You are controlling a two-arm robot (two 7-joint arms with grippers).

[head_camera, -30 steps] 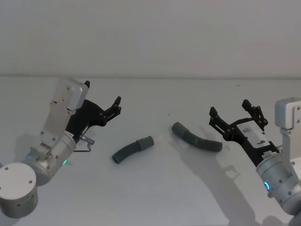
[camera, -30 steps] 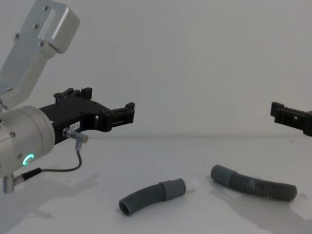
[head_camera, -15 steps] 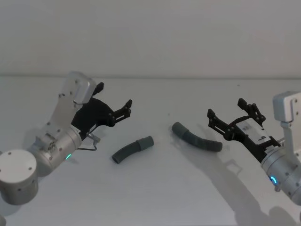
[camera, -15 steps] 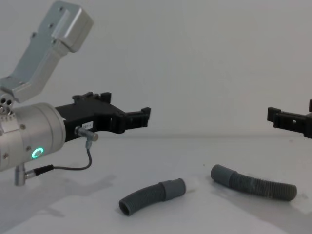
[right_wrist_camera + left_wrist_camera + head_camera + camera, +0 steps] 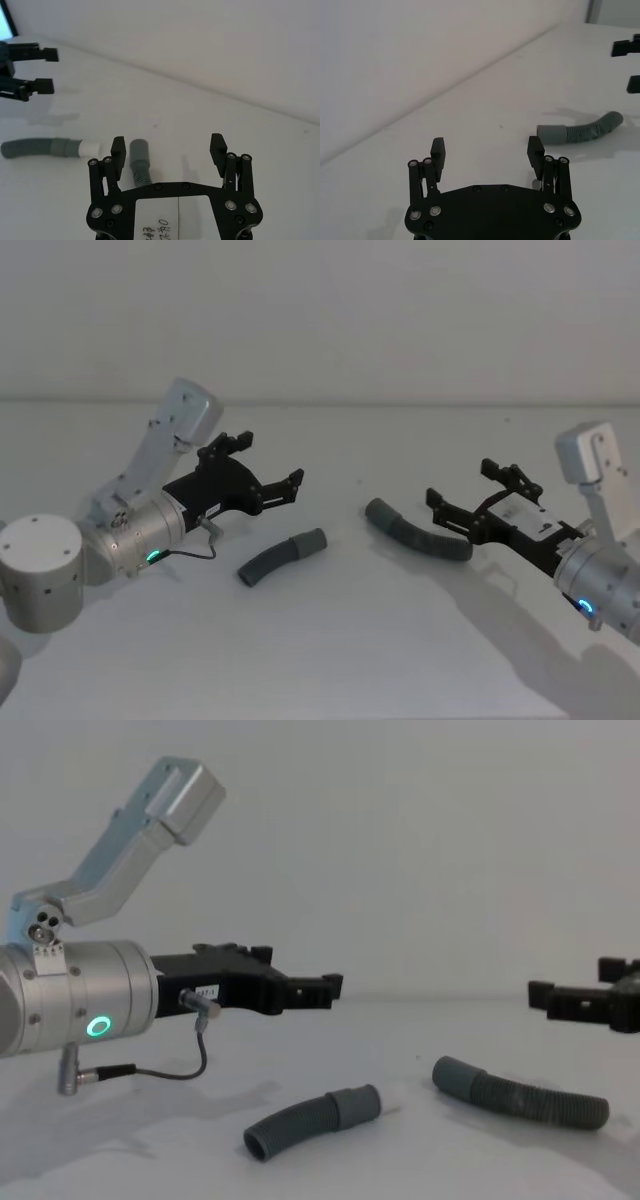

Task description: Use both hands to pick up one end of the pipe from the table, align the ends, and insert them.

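left gripper [image 5: 271,460], right gripper [image 5: 460,482] advanced; pipe [image 5: 282,557] below jaws

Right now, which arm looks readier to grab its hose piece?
Probably the right. Its open right gripper has the plain-cuffed hose lying just ahead beside one finger. The open left gripper hovers farther from the white-tipped hose.

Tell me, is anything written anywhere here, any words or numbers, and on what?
White label on the right gripper: handwritten marks, cut off at the edge, unreadable.
Small white sticker on the left gripper: too small to read.
Nothing else bears text.
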